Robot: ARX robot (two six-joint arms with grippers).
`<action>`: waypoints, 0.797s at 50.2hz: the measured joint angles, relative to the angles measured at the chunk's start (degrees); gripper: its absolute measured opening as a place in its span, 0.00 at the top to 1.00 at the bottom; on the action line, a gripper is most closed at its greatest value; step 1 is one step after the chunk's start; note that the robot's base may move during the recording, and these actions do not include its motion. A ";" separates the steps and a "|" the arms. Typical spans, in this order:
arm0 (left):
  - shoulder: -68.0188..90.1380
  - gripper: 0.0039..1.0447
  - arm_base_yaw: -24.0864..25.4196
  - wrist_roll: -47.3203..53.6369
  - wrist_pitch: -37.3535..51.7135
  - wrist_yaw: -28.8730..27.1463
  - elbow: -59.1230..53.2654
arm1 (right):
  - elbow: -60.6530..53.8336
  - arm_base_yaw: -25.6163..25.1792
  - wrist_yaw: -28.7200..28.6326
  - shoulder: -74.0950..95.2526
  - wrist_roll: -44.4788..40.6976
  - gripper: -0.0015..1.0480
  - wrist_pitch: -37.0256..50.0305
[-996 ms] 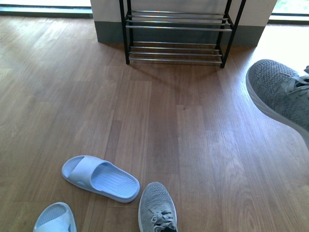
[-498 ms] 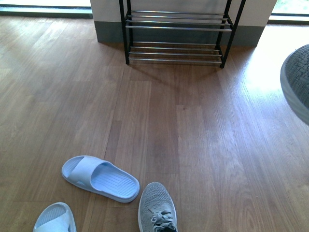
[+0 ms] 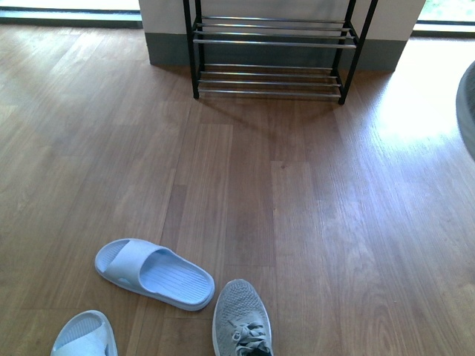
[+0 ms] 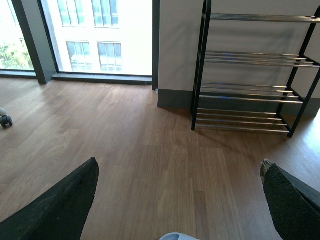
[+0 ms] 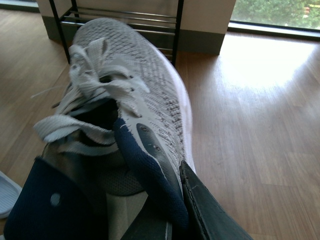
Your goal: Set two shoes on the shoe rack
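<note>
Clamping a grey sneaker [image 5: 135, 80], right gripper [image 5: 150, 220] sits mostly hidden.
Wide-spread left gripper [image 4: 179, 170] holds nothing; open floor [image 4: 150, 145] ahead to shoe rack [image 4: 250, 90].

The shoe rack [image 3: 271, 55] stands far back against the wall [image 3: 163, 15]. Up front lies one sneaker [image 3: 241, 319], a slide [image 3: 154, 273] just left of it, another slide [image 3: 84, 335] further left. Over at the far right edge, the held sneaker [image 3: 470, 111].

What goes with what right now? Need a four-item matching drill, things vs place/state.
Things:
1. held sneaker
2. second sneaker
3. shoe rack
4. left gripper

Place/state:
a. open, empty
b. on the floor beside a blue slide
c. clamped in the right gripper
d. against the wall, shelves bare

Pairs: 1-c, 2-b, 3-d, 4-a
</note>
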 joint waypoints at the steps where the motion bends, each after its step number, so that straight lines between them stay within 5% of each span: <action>1: 0.00 0.09 0.00 0.00 0.00 0.00 0.00 | 0.00 0.02 -0.02 -0.02 0.09 0.99 0.00; 40: 0.00 0.09 0.00 0.02 0.00 -0.02 0.00 | 0.00 0.28 -0.35 -0.39 0.68 0.99 0.00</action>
